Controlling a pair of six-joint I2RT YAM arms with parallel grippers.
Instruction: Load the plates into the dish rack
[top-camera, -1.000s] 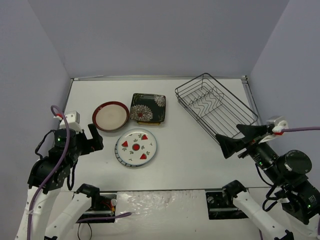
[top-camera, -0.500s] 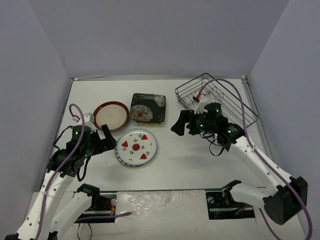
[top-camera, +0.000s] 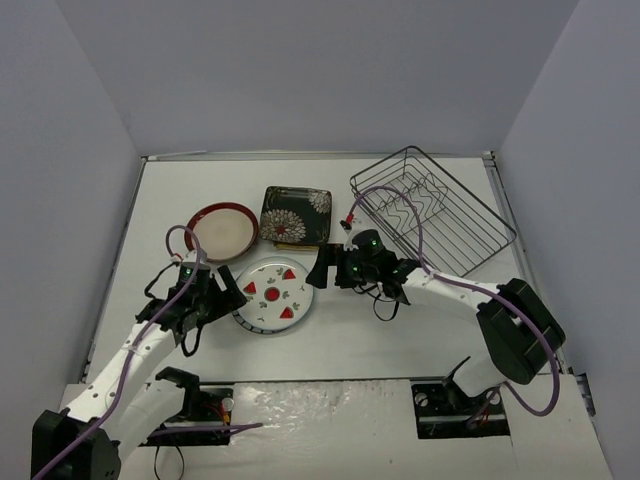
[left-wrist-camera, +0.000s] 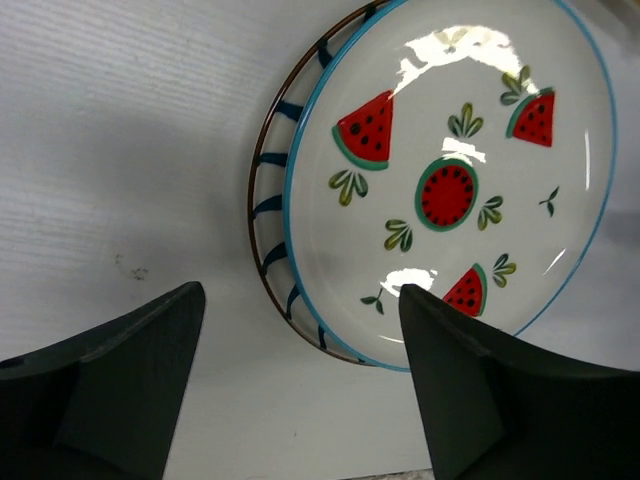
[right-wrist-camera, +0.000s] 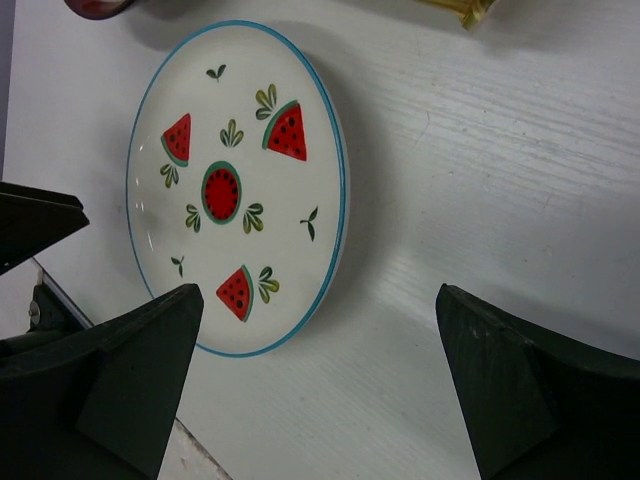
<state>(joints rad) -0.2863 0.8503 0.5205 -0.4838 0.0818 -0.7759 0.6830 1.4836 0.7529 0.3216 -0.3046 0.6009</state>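
L end effector (top-camera: 226, 291) & R end effector (top-camera: 323, 267) both spread wide, empty, flanking round white watermelon-print plate (top-camera: 272, 294) on white table (top-camera: 400, 325).

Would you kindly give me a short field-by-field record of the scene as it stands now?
Watermelon plate: lying flat atop a striped plate
Red-rimmed plate: flat, beyond it to the left
Floral square plate: flat, right of the red-rimmed one
Dish rack: far right, no plates inside
Left gripper: open, facing the watermelon plate from the left
Right gripper: open, facing it from the right
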